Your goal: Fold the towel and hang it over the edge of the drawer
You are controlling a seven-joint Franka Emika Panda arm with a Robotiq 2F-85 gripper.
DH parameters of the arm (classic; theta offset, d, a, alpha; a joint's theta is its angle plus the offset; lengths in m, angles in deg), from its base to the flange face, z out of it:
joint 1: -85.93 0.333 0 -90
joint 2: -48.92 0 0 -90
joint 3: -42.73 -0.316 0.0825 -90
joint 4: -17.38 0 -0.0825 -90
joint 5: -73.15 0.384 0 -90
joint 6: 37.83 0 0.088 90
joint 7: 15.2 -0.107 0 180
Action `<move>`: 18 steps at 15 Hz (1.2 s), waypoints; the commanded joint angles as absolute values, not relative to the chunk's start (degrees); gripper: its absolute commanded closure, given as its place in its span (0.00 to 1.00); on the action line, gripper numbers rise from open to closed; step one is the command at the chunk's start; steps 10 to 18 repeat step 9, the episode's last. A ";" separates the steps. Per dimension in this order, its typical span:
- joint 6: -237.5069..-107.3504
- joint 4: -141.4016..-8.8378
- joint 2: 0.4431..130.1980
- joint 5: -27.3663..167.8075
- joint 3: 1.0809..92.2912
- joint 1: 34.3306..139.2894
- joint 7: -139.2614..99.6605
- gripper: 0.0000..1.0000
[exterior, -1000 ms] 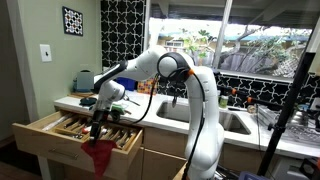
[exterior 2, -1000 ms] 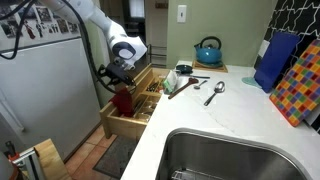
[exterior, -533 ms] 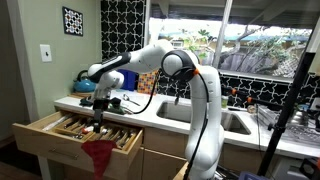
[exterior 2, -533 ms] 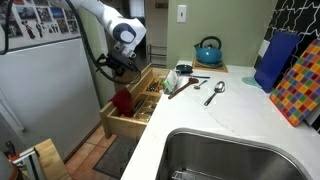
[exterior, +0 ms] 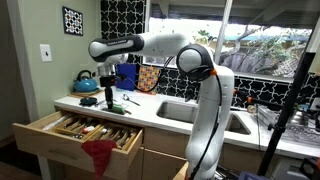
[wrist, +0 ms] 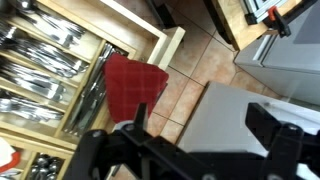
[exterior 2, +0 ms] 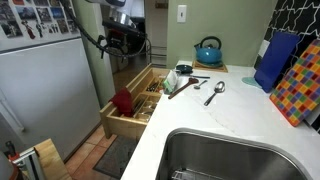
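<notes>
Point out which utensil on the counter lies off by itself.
The silver spoon, lying alone on the bare white counter. The dark utensils are bunched together beside the green-and-white box, farther from the blue cutting board.

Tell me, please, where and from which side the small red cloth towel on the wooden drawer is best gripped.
Probably the top fold of the red cloth towel, where it drapes over the light-wood drawer's front edge, approached from above: there the cloth is raised and bunched, while the rest hangs against the front panel.
</notes>
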State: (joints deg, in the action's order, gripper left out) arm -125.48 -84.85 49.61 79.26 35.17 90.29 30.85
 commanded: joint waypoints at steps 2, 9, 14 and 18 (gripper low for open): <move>-132.08 -85.72 46.29 74.68 35.55 91.22 21.58 0.00; -130.96 -84.32 46.30 74.53 35.85 91.39 21.93 0.00; -130.96 -84.32 46.30 74.53 35.85 91.39 21.93 0.00; -130.96 -84.32 46.30 74.53 35.85 91.39 21.93 0.00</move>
